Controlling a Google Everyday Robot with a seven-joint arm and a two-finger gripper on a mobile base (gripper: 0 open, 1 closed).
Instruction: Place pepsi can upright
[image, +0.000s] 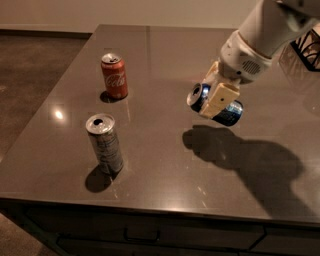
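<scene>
The pepsi can (227, 111), dark blue with silver ends, lies on its side in my gripper (214, 96), lifted clear above the dark table (165, 160). Its silver end faces left. The gripper's cream fingers (218, 100) are shut across the can's body. The white arm reaches in from the upper right. The can's shadow falls on the table below and to the right.
A red Coca-Cola can (114, 75) stands upright at the back left. A taller slim silver-grey can (104, 143) stands upright at the front left. A dark wire object (306, 48) sits at the far right edge. Drawer fronts run below the table's front edge.
</scene>
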